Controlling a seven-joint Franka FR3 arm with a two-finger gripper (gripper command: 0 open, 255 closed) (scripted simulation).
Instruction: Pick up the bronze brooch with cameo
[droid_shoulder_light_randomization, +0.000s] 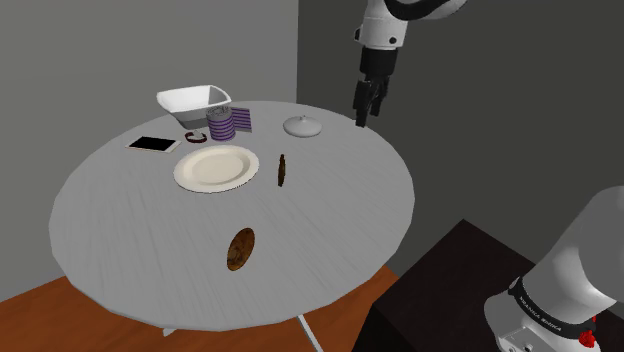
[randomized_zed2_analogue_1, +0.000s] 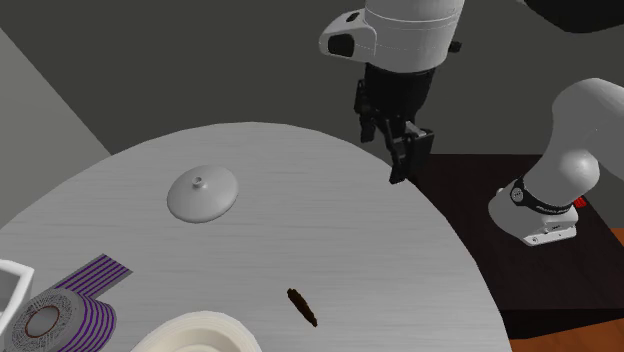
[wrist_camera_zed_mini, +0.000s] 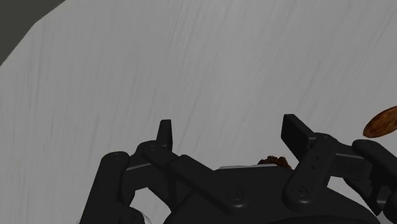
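Shoulder view: tool (droid_shoulder_light_randomization: 364, 112) spread and empty above bench (droid_shoulder_light_randomization: 330, 230) rim, well apart from brooch (droid_shoulder_light_randomization: 240, 249); approach, grasp, lift outstanding.

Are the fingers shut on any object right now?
No, the fingers stand apart over the table, with nothing clasped between them.

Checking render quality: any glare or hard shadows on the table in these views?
Shoulder view: dim, even light on the table, no glare, no hard shadow by the plate. Second exterior view: same flat light, soft shading on the lid. Wrist view: the open hand reads nearly black against the pale table.
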